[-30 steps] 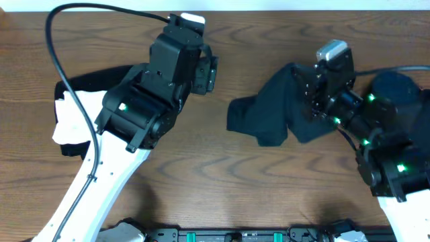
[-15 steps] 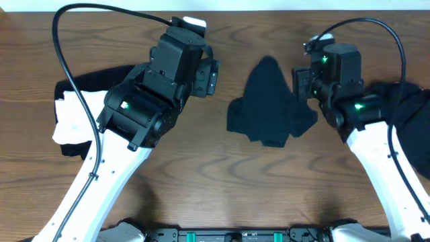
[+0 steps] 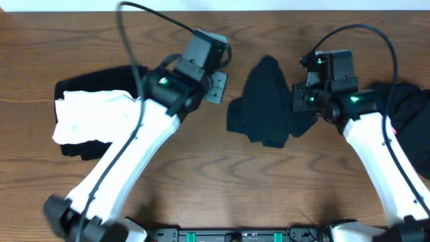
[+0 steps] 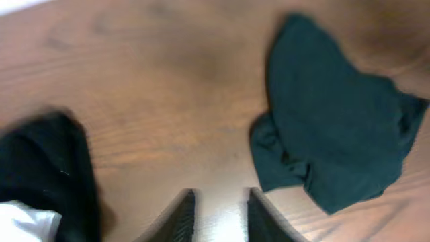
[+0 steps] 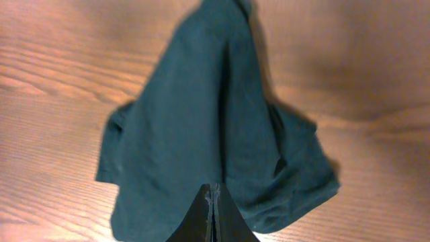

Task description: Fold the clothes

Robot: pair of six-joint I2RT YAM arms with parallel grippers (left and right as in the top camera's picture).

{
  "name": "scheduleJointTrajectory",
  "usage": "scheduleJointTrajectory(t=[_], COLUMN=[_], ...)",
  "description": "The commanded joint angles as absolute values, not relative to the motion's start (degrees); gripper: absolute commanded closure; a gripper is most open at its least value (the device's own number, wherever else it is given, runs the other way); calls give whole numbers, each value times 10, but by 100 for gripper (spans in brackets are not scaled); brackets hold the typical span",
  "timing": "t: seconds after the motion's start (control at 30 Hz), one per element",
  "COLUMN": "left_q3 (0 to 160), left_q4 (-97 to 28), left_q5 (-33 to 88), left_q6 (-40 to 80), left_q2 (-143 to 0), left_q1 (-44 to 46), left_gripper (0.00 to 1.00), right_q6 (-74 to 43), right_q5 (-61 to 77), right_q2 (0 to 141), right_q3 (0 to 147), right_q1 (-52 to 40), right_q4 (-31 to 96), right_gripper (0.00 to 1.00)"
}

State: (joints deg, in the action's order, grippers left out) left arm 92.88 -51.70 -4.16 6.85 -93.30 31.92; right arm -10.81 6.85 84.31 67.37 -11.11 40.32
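Overhead: crumpled black T-shirt (image 3: 265, 107) lies on the wooden worktop (image 3: 201, 168), centre right, between the two arms. Left claw (image 3: 216, 84) sits just beside its left edge, apart from the cloth. Right claw (image 3: 300, 101) is at the shirt's right edge. A white garment (image 3: 91, 117) lies on a black garment (image 3: 74, 87) at far left, well apart from the shirt. More dark cloth (image 3: 406, 101) is heaped at far right, partly under the right arm. Left wrist, blurred: the claw's two fingers (image 4: 180, 215) stand parted, with bare wood between them and nothing held. The shirt (image 4: 336, 134) lies ahead to the right, the black garment (image 4: 47, 161) to the left with a white corner (image 4: 20, 218) below it. Right wrist: the claw (image 5: 213, 208) is clenched, fingers pressed together along a thin seam, tips over the near hem of the shirt (image 5: 208, 121). Cannot tell whether any cloth is pinched.
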Motion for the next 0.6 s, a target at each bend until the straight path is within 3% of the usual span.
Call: scheduleJointTrajectory(t=[0.0,0.27,0.57], left_q3=[920,879,754], left_q4=[-525,-484,-337], left_q5=[-2,106,176], left_q6=[68,67,65], left_q2=[-976,-1047,-1056], left_q1=[317,317,317], left_gripper=[94,94,94], right_q6=[-137,-159,-178], right_q5=[81,92,95], right_q2=[884,927,926], right_q3=[673,673,673], right_q1=[-110,-107,-88], right_q4=[408,408,407], right_gripper=[99,99,99])
